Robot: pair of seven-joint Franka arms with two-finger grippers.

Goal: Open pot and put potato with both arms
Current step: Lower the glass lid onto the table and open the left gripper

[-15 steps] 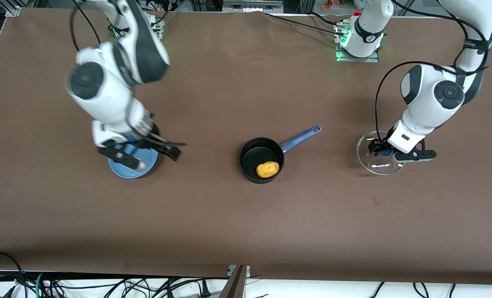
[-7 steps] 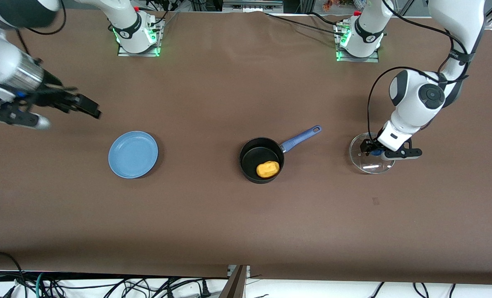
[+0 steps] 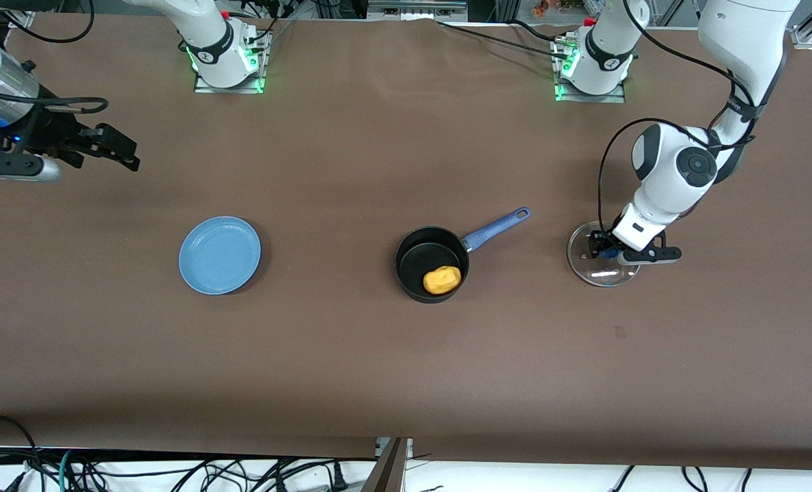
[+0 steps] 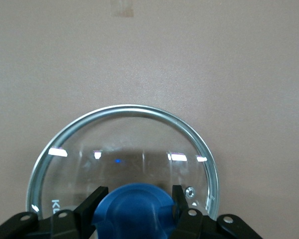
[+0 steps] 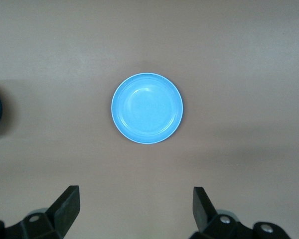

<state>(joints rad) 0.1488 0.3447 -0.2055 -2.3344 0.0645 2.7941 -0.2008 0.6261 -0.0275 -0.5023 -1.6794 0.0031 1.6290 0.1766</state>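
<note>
Robotics lab: bolted arm bases (image 3: 225,51), brown-covered table (image 3: 351,355), loose floor cables (image 3: 173,471).

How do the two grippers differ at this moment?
The left gripper is opening around the blue knob of the glass lid, low at the left arm's end of the table; the right gripper is open and holds nothing, high above the table near the blue plate. Both are black and two-fingered.

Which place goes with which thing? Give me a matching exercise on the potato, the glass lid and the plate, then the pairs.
Things:
1. potato
2. glass lid
3. blue plate

Places:
A. bare, toward the right arm's end of the table
B. inside the black pot
C. knob between the fingers of the left tool

Pairs: 1-B, 2-C, 3-A
</note>
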